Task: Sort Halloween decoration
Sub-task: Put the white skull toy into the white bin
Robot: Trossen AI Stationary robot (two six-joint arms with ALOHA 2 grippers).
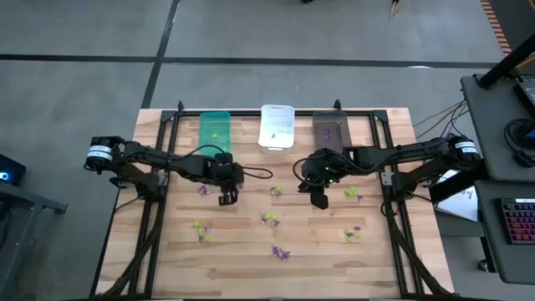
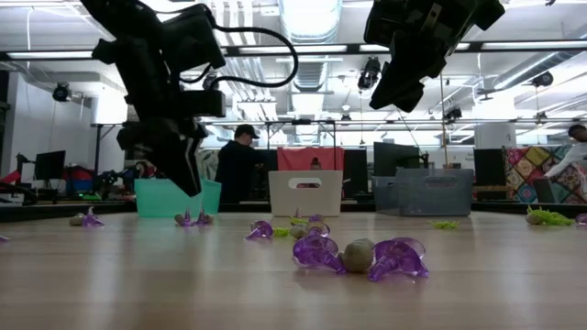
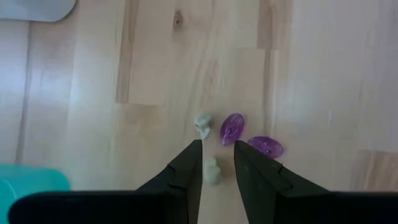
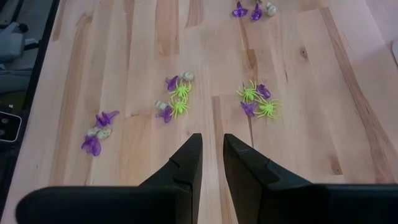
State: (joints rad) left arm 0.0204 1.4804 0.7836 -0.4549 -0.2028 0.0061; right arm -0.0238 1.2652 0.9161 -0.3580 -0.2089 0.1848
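Observation:
The Halloween decoration is scattered over the wooden table as tiny purple, yellow-green and greyish trinkets (image 1: 269, 219), (image 1: 201, 227), (image 1: 353, 235). My left gripper (image 1: 227, 196) (image 3: 217, 155) hovers open by a narrow gap above a small cluster. A greyish trinket (image 3: 211, 169) shows between its fingers, and another greyish one (image 3: 203, 122) and two purple ones (image 3: 232, 127) lie just beyond. In the low view its fingertips (image 2: 188, 183) are clear of the table. My right gripper (image 1: 318, 199) (image 4: 211, 149) hangs higher (image 2: 394, 92), its fingers a narrow gap apart, over bare wood short of yellow-green spiders (image 4: 180, 93), (image 4: 258, 99).
Three bins stand in a row at the table's far edge: green (image 1: 215, 130), white (image 1: 277, 127) and dark grey (image 1: 331, 130). Black frame rails (image 1: 159, 209) run along the table's left and right sides. People stand in the room beyond (image 2: 240, 165).

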